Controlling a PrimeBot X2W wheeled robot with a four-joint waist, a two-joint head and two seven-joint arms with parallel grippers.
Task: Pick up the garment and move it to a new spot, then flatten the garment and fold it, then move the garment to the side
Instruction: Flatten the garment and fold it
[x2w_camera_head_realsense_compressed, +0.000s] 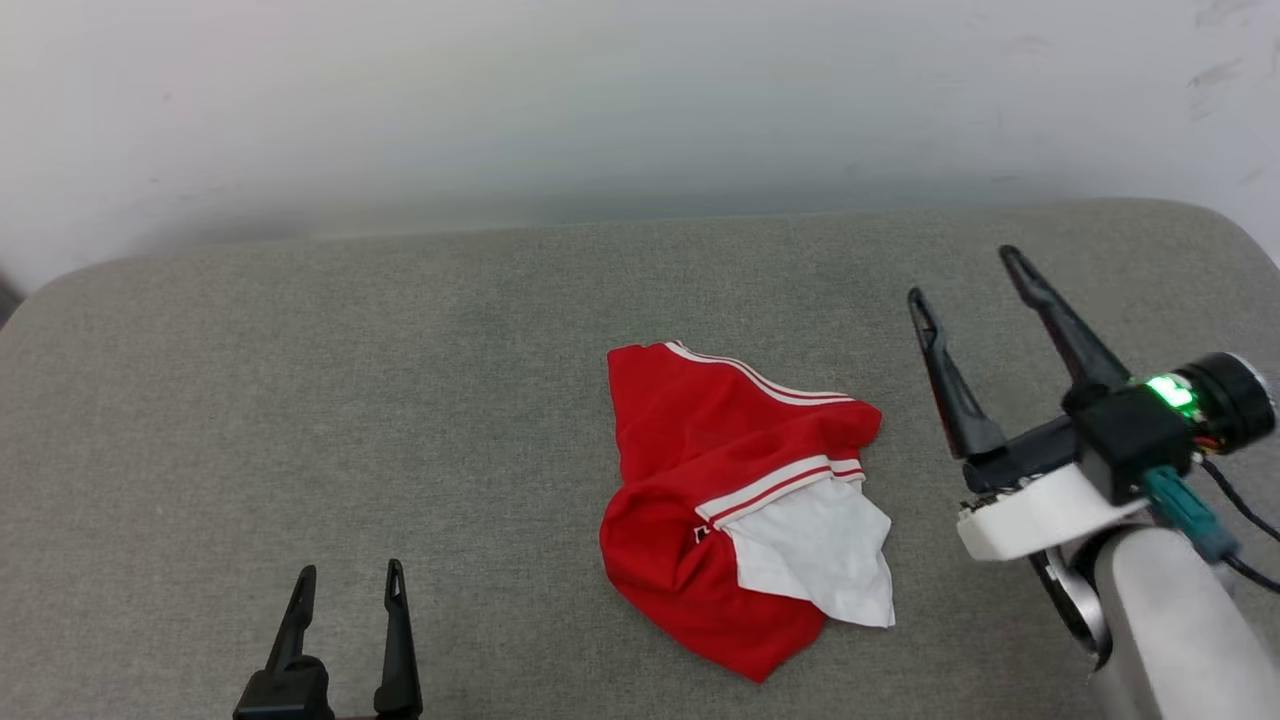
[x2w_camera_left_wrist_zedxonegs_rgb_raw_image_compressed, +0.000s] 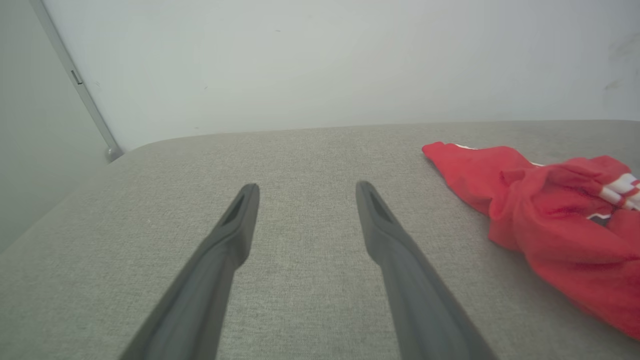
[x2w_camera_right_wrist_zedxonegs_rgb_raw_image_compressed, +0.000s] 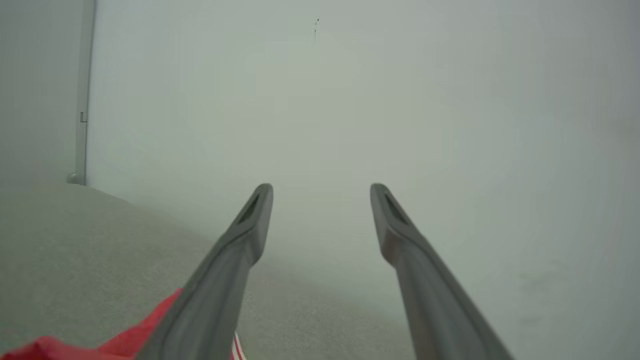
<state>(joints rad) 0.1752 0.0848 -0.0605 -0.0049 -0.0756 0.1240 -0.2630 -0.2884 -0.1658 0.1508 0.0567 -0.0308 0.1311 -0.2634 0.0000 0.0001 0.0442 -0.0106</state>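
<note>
I am looking at a grey fabric-covered surface with rounded far corners, spreading from left to right. Behind it a plain white wall is rising, softly and evenly lit, showing faint scuff marks at the far right. At the far left, a grey vertical strip is running down the wall.

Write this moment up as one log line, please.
garment: crumpled on grey cushion, untouched | left tool: open, empty | right tool: open, empty, right of garment | step: pick-up not yet begun
</note>
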